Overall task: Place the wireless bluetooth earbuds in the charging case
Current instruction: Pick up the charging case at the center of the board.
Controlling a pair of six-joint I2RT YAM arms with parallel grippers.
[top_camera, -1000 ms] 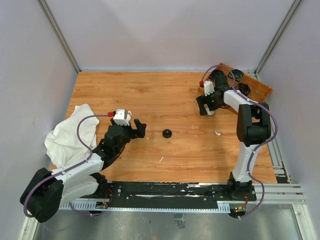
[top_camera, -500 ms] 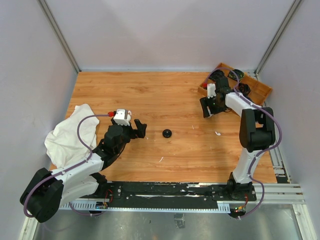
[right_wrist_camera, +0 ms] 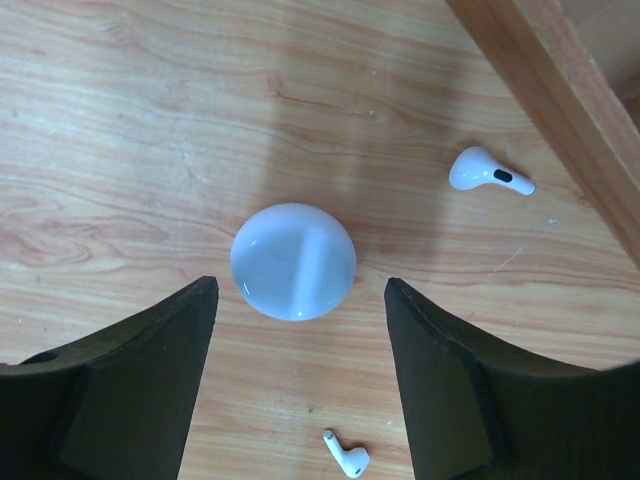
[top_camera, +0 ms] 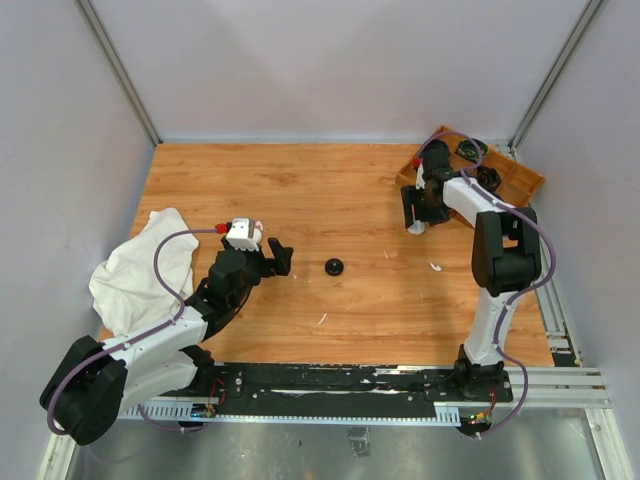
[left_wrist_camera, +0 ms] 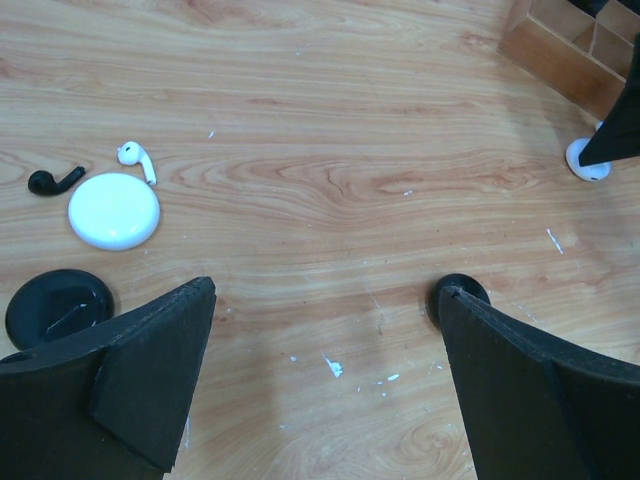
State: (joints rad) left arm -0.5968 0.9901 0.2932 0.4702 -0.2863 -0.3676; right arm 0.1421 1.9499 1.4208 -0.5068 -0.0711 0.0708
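My right gripper [right_wrist_camera: 298, 292] is open and hangs over a round white case [right_wrist_camera: 293, 261], one finger on each side of it and not touching. One white earbud [right_wrist_camera: 490, 172] lies beside the wooden tray, another white earbud [right_wrist_camera: 347, 457] lies nearer the camera. In the top view the right gripper [top_camera: 413, 210] is by the tray. My left gripper [left_wrist_camera: 325, 330] is open and empty above bare wood. Its view shows a white case [left_wrist_camera: 113, 210], a white earbud [left_wrist_camera: 135, 158], a black earbud [left_wrist_camera: 52, 181] and a black case [left_wrist_camera: 58, 305]. Another black case [top_camera: 334, 266] lies mid-table.
A wooden compartment tray [top_camera: 505, 175] sits at the back right corner with dark items in it. A crumpled white cloth [top_camera: 135, 270] lies at the left edge. A small white piece [top_camera: 436, 267] lies on the wood near the right arm. Grey walls enclose the table.
My right gripper has shifted and turned a little beside the tray, staying over the white case. The left arm has not moved.
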